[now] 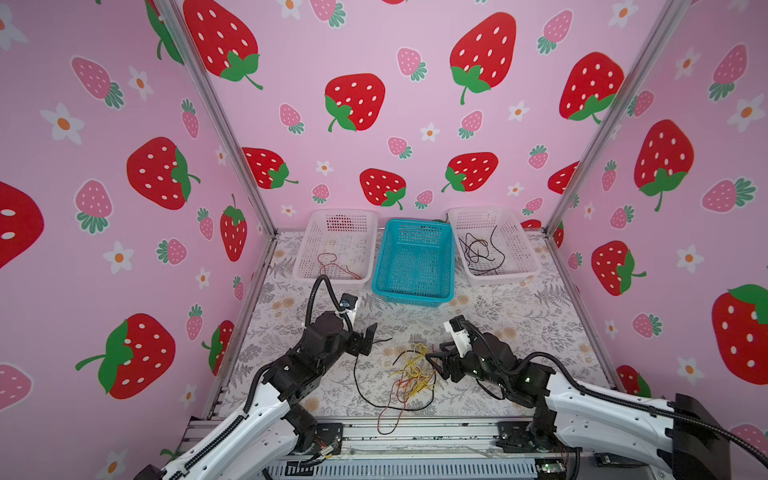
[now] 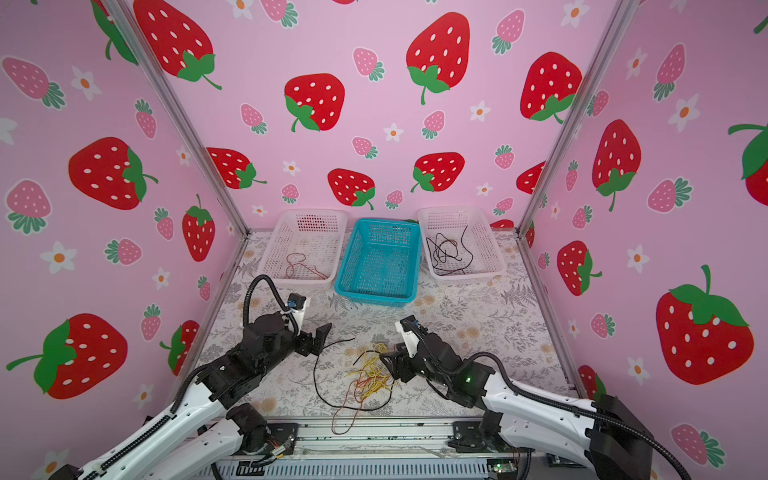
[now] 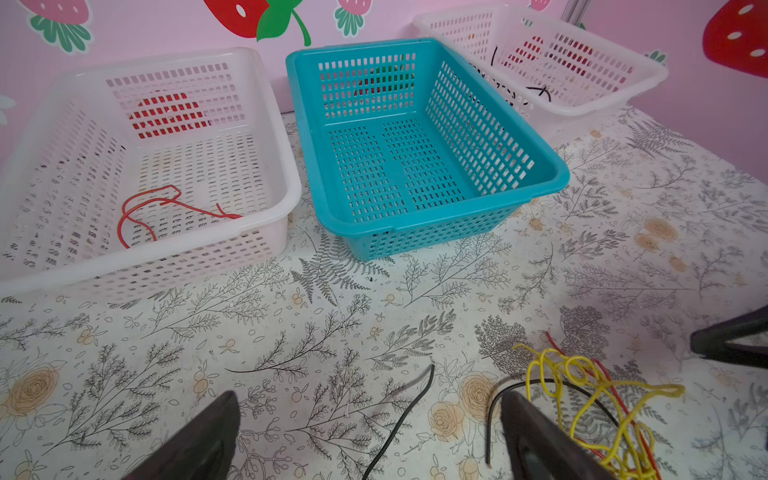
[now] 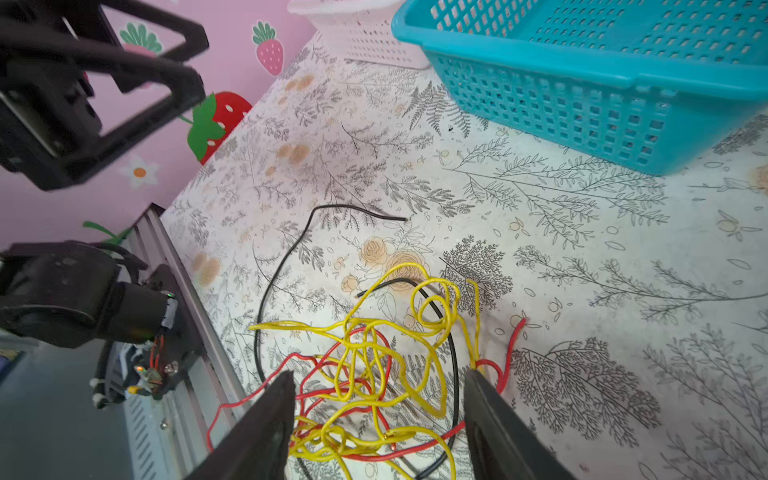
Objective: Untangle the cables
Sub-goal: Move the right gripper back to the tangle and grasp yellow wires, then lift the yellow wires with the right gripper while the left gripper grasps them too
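Evidently mid-job: cables [image 1: 411, 374] heaped in a yellow, red and black knot near the bench's [image 1: 519, 332] front edge, middle. Right gripper [image 4: 378, 374] low over the knot, jaws apart astride yellow loops, apparently gripping nothing. Left gripper [image 3: 368, 395] spread wide, empty, beside a loose black end. Next, likely: close on one strand, draw it clear while pinning the rest. No readable brands, labels or writing.

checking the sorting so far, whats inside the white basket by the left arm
One red cable lies on the floor of the white basket; no other cable shows. In both top views the left arm's hose covers a bit of its near edge.
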You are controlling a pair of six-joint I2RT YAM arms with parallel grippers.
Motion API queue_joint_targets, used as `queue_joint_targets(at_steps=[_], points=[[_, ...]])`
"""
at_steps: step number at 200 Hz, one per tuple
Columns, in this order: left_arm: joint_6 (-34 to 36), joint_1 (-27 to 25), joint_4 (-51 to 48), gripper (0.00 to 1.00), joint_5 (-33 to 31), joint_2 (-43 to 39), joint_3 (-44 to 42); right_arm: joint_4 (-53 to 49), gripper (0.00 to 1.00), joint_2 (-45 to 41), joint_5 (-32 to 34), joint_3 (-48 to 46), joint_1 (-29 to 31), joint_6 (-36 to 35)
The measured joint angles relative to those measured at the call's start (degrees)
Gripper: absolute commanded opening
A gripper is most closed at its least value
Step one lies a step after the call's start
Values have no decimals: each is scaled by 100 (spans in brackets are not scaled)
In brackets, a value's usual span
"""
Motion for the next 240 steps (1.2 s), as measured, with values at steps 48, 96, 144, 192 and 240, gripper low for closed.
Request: queue_joint_targets(at_steps=[48, 96, 144, 192, 240], points=[[31, 0, 0, 99, 0, 20, 0, 315, 46, 634, 448, -37, 129, -380], [79, 0, 0, 99, 0, 33, 0, 636, 26, 946, 566, -42, 151, -586], [92, -2, 0, 99, 2, 33, 0, 776, 2, 968, 575, -44, 168, -675], [81, -22, -96, 99, 251, 31, 26, 560, 0, 310, 651, 39, 173, -706], [-479, -85, -568, 99, 881, 22, 658, 476, 0, -555, 758, 409, 173, -658]])
